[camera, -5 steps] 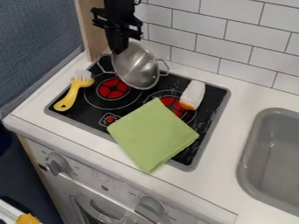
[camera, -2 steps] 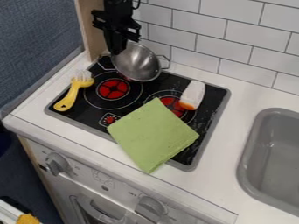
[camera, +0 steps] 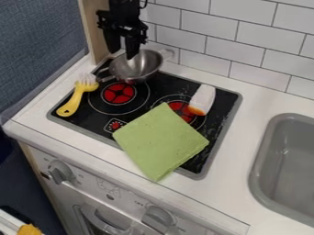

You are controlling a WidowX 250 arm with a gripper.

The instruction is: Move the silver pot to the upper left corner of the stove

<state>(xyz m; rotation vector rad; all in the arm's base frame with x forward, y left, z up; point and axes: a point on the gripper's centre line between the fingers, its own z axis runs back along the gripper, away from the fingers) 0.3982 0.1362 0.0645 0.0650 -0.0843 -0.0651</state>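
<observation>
Over the smooth, round metal pot (camera: 140, 67) hangs the hand (camera: 121, 55), spread; one fingertip perhaps touches it.

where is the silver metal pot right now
In the camera view, the silver metal pot sits at the stove's upper left, below the black gripper, beyond the yellow-handled brush.

Pot (camera: 136, 67): silver. Gripper (camera: 122, 50): black. Stove (camera: 167, 86): black with grey border; burner (camera: 118, 93) red, dark-spoked (thin pale rings surround it). Cloth (camera: 160, 141): plain light green. Brush (camera: 73, 102): yellow, bristles whitish. Sink (camera: 267, 149): grey. Wall tiles (camera: 215, 26): white, staggered, grey-jointed.
</observation>
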